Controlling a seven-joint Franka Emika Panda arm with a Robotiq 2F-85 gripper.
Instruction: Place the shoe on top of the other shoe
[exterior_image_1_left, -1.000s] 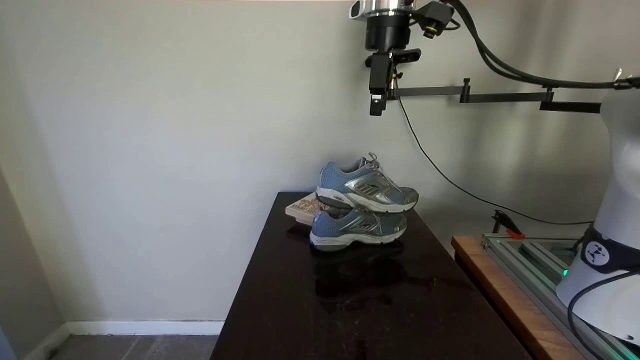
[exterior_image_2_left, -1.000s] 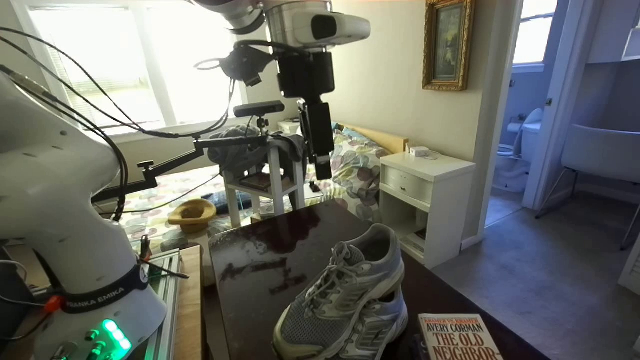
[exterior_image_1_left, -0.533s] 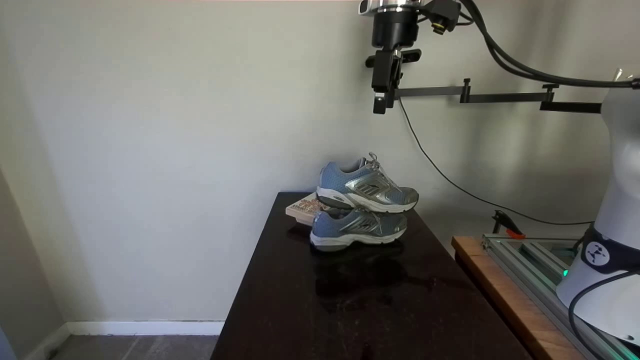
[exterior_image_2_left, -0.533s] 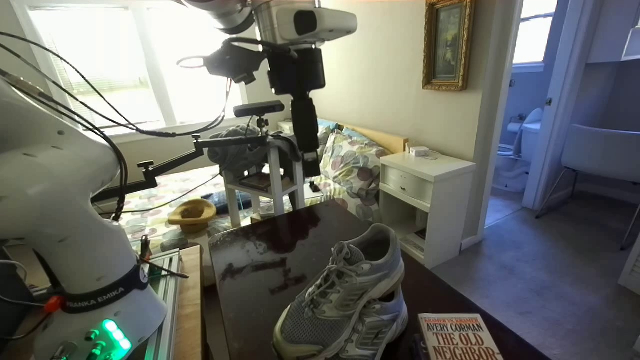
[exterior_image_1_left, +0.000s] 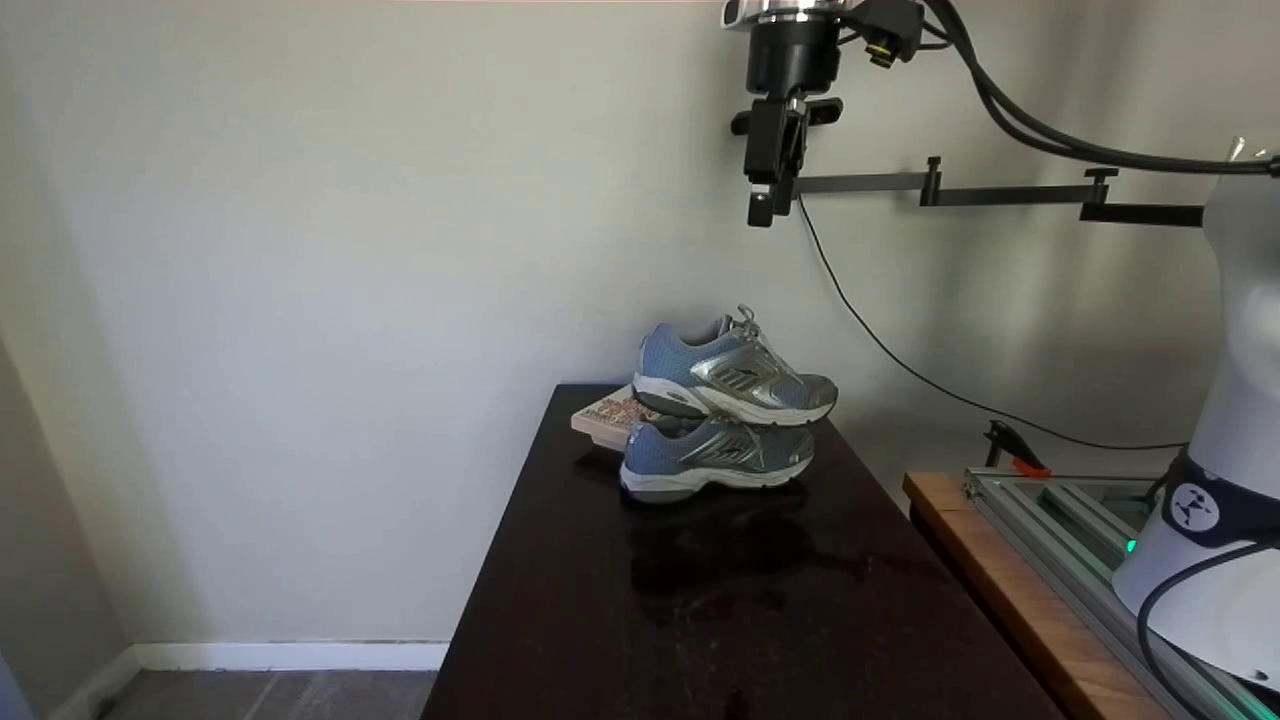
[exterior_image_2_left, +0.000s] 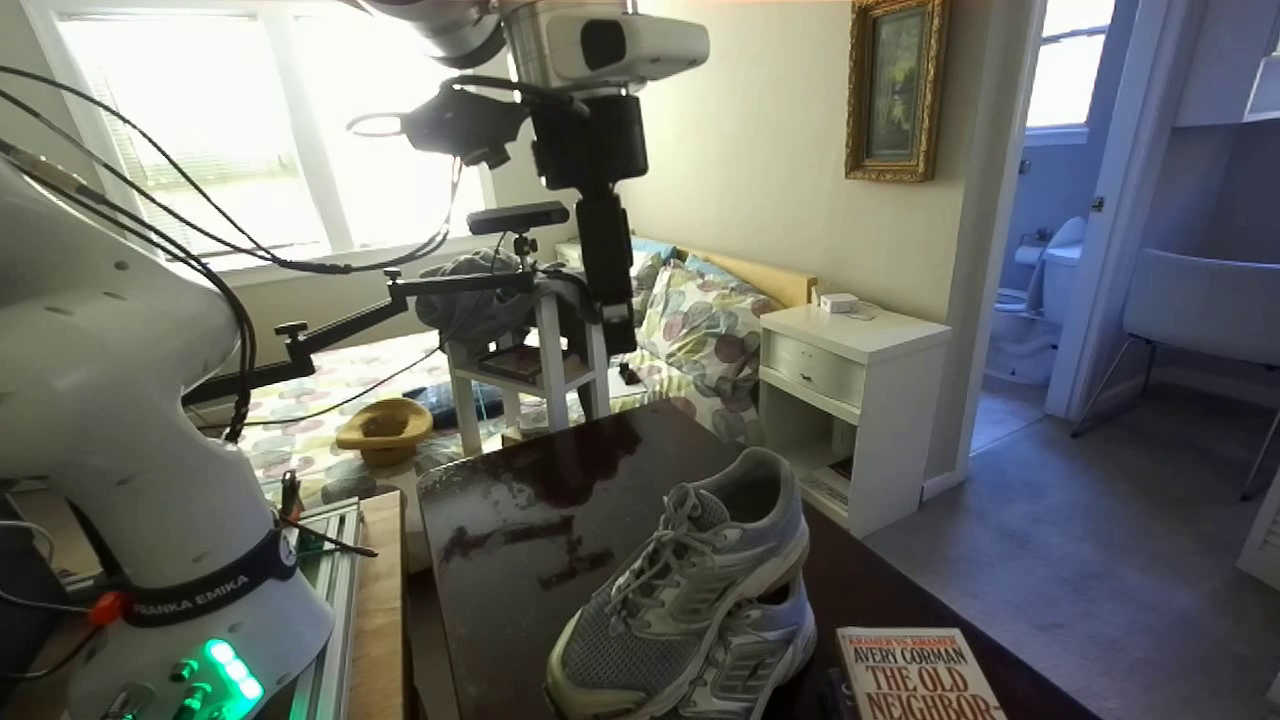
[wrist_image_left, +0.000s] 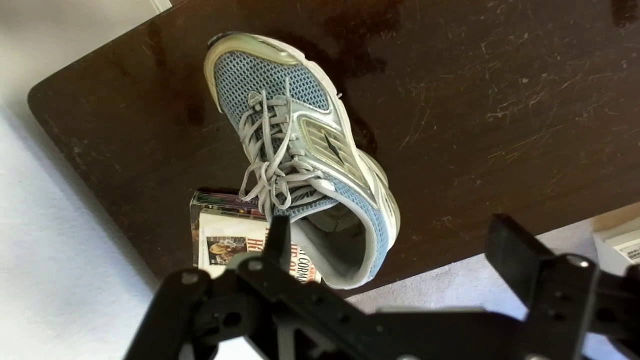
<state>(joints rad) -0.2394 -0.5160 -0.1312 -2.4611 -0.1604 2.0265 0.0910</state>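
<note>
In an exterior view the window (exterior_image_2_left: 180, 120) burns out to flat white, while the bathroom (exterior_image_2_left: 1060, 185) sits in cooler, bluish light. The counter (exterior_image_2_left: 510, 620) takes a grey sheen there. In an exterior view the wall (exterior_image_1_left: 380, 300) is softly lit, duller toward its left end, with faint, fuzzy shadows at the right. In the wrist view my pincer (wrist_image_left: 391, 239) looms black and out of focus; the upper shoe (wrist_image_left: 305, 155) is crisp.

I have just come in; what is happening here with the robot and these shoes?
A robot arm stands by a dark table. The upper shoe rests on the lower shoe, so the stacking looks done. The gripper is open and holds nothing; it hangs higher than both shoes, touching neither. A paperback lies near them.
</note>
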